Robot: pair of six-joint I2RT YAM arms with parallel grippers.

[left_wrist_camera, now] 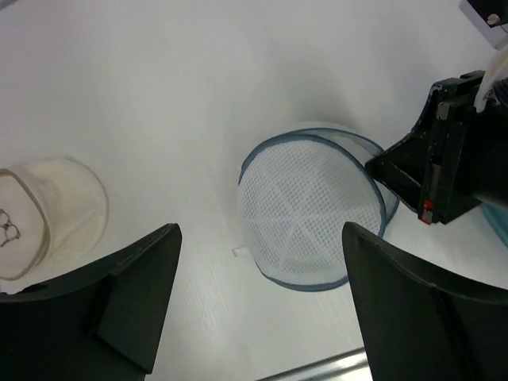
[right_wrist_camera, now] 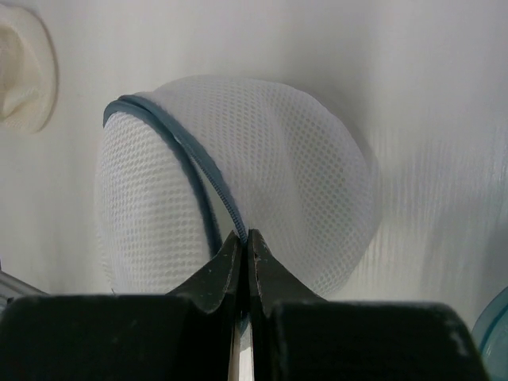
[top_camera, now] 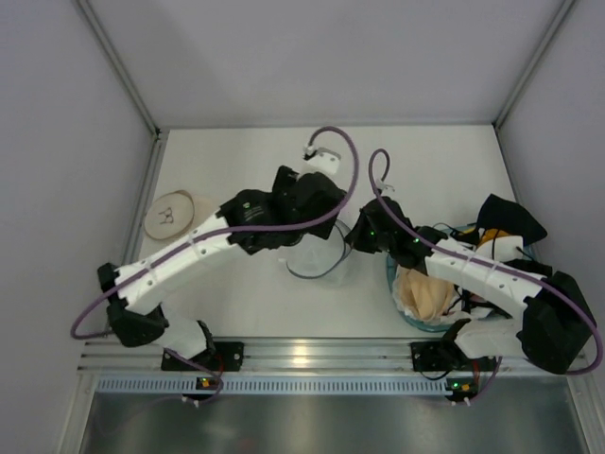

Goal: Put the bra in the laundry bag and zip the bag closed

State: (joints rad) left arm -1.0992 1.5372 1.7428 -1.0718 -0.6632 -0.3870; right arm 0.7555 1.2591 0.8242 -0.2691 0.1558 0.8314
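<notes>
The laundry bag (top_camera: 317, 257), a round white mesh pouch with a dark blue zipper rim, sits at the table's middle. It also shows in the left wrist view (left_wrist_camera: 309, 210) and the right wrist view (right_wrist_camera: 270, 175). My right gripper (right_wrist_camera: 246, 236) is shut on the bag's zipper edge; in the top view it (top_camera: 353, 236) is at the bag's right side. My left gripper (left_wrist_camera: 258, 317) is open and empty, hovering above the bag (top_camera: 307, 222). A beige cup-shaped garment (top_camera: 178, 216), apparently the bra, lies flat at the left (left_wrist_camera: 48, 214).
A blue basket (top_camera: 395, 284) holding beige and dark garments stands at the right, under my right arm; its rim shows in the right wrist view (right_wrist_camera: 496, 333). White walls enclose the table on three sides. A metal rail (top_camera: 302, 355) runs along the near edge.
</notes>
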